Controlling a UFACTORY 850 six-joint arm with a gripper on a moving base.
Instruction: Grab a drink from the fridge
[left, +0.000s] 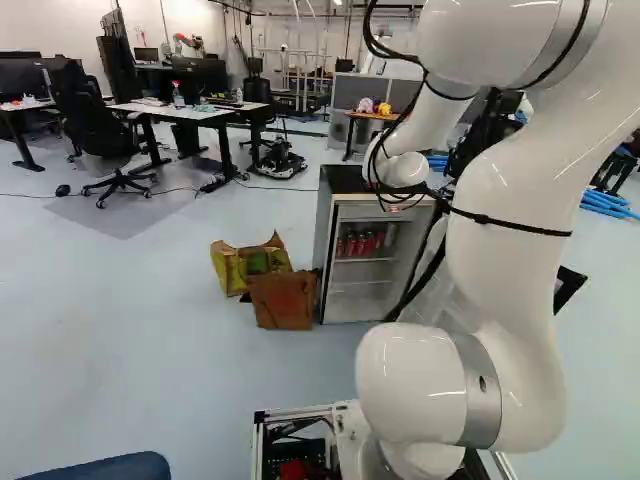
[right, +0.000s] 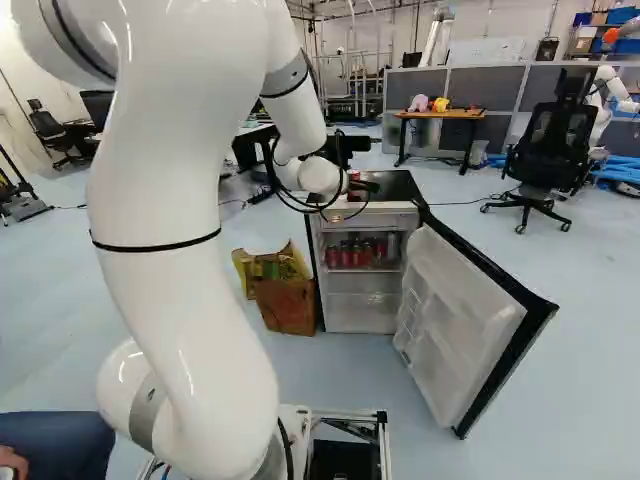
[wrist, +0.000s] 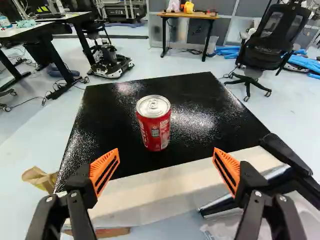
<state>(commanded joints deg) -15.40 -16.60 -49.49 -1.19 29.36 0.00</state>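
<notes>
Jaws wide open, holding nothing. Red soda can (wrist: 153, 127) upright ahead on black fridge top (wrist: 200, 135). Fridge door (right: 455, 320) open at right, red cans (right: 355, 253) inside.

No text clearly readable.

robotics lab: another robot (right: 606, 88) at far right of right base view, desks (left: 215, 116) with monitors (left: 203, 74), rolling chair (right: 552, 142), grey partitions (right: 490, 88), metal frame (left: 303, 78), blue tubes (left: 605, 205) on floor (left: 110, 320).
</notes>
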